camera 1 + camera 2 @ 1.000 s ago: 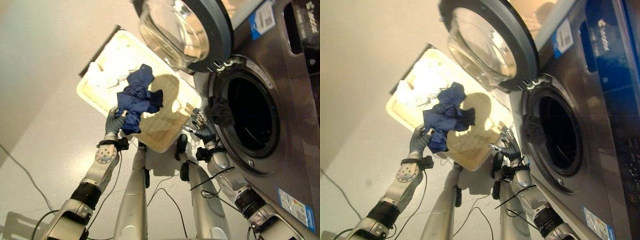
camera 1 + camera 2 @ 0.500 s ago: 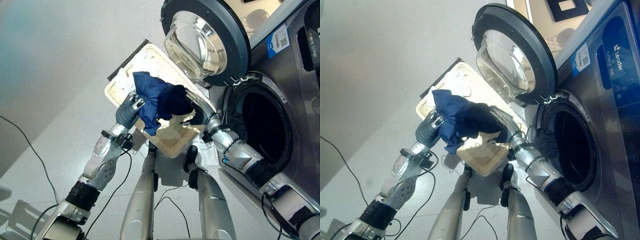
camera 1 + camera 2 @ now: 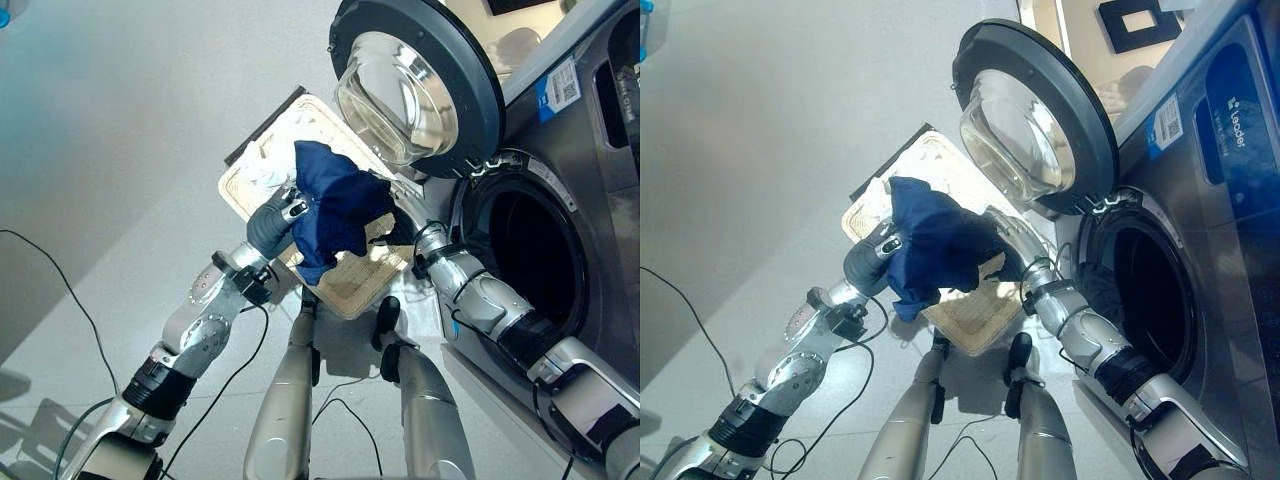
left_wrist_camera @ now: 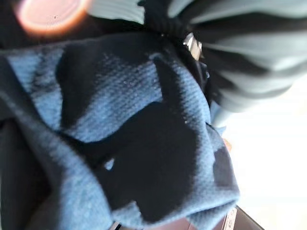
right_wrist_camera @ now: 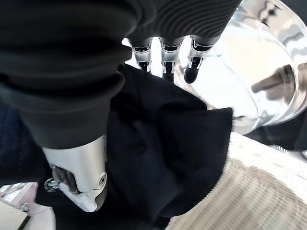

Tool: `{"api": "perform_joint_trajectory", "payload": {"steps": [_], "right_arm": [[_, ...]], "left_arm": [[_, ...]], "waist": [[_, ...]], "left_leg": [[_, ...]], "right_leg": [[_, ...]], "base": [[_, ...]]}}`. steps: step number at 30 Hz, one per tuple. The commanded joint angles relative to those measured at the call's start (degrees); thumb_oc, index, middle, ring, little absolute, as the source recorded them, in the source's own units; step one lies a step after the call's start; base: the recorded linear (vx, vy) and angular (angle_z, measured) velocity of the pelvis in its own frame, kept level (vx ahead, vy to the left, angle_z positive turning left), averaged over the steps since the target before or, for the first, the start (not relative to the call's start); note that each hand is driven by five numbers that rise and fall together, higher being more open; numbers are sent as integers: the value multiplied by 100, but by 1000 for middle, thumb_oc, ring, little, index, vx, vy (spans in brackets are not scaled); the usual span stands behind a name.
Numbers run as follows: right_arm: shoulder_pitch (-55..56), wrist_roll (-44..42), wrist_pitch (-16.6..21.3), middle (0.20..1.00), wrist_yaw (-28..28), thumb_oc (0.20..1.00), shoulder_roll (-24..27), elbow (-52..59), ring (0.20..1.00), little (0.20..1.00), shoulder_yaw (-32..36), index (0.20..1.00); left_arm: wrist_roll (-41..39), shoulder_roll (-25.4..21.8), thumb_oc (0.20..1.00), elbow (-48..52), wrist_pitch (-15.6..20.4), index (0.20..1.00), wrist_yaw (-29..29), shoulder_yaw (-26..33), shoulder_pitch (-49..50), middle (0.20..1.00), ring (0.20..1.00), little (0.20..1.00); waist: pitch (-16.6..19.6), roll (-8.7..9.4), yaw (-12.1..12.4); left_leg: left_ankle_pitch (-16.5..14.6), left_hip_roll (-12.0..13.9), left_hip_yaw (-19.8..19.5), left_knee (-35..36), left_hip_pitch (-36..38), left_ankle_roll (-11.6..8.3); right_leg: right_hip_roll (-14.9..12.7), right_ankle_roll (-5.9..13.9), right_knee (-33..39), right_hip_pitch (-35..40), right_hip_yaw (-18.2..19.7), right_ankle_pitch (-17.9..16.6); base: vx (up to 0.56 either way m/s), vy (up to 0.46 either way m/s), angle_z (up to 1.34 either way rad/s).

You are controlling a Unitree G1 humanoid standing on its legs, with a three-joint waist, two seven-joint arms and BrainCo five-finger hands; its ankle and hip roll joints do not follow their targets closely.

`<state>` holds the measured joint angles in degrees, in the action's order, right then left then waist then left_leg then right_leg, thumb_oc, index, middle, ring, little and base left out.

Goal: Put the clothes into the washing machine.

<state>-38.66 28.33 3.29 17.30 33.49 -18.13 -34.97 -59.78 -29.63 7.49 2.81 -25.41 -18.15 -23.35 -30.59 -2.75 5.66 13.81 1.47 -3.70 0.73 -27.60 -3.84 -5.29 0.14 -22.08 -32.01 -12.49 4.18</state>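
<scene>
A dark blue garment [image 3: 335, 205] hangs bunched above the beige woven basket [image 3: 365, 285]. My left hand [image 3: 272, 222] is shut on its left edge, and the cloth fills the left wrist view [image 4: 120, 143]. My right hand [image 5: 81, 177] reaches under the garment's other side, with its fingers [image 5: 163, 57] and thumb still open. The washing machine's drum opening [image 3: 525, 255] gapes just right of both hands. Its round door [image 3: 420, 90] is swung wide open. A dark piece of clothing [image 3: 1092, 285] lies at the drum's rim.
A white cloth [image 3: 260, 178] lies in the far corner of the basket. The open door's glass bowl [image 3: 1025, 135] overhangs the basket's right end. The machine's grey front panel [image 3: 600, 150] takes up the right side, and pale floor [image 3: 120, 150] lies to the left.
A second ago my left hand alone held the garment low in the basket and my right hand was by the drum. My left hand now holds it, raised and shifted toward the machine.
</scene>
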Motion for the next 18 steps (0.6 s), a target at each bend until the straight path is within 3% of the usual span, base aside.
{"api": "perform_joint_trajectory", "payload": {"steps": [1,7,9,12,18], "right_arm": [[-375,-727,219,1000,-454,1000,-131,387,1000,1000,-216,1000],[-338,-2464,269,1000,-1645,1000,-528,628,1000,1000,-487,1000],[-330,-2661,280,1000,-1834,1000,-591,656,1000,1000,-519,1000],[-266,-3488,73,1000,-2764,1000,-695,937,1000,1000,-708,1000],[-149,-4559,-130,1000,-3685,1000,-658,1195,1000,1000,-984,1000]], "left_arm": [[-301,322,200,579,-6,200,-339,-161,-277,200,200,200],[-340,551,200,350,-186,200,-189,-540,-486,200,200,200],[-274,583,200,282,-187,200,-109,-590,-514,200,200,200],[-73,556,200,66,-73,200,197,-788,-613,200,200,200],[102,434,200,-234,178,200,481,-1004,-697,200,200,200]], "waist": [[80,-3,-111],[80,63,-176],[80,75,-187],[80,135,-244],[80,176,-292]], "left_leg": [[-818,-582,499,-200,327,274],[-808,-572,550,-198,294,262],[-798,-566,565,-192,289,256],[-778,-537,641,-172,279,230],[-716,-489,723,-150,218,200]], "right_leg": [[83,519,1334,528,50,-801],[91,508,1391,496,60,-838],[97,506,1408,493,64,-851],[126,503,1479,484,65,-884],[150,493,1523,433,22,-919]], "base": [[0,0,0],[0,0,-2],[-1,-1,-2],[-4,2,-5],[-8,0,-9]]}}
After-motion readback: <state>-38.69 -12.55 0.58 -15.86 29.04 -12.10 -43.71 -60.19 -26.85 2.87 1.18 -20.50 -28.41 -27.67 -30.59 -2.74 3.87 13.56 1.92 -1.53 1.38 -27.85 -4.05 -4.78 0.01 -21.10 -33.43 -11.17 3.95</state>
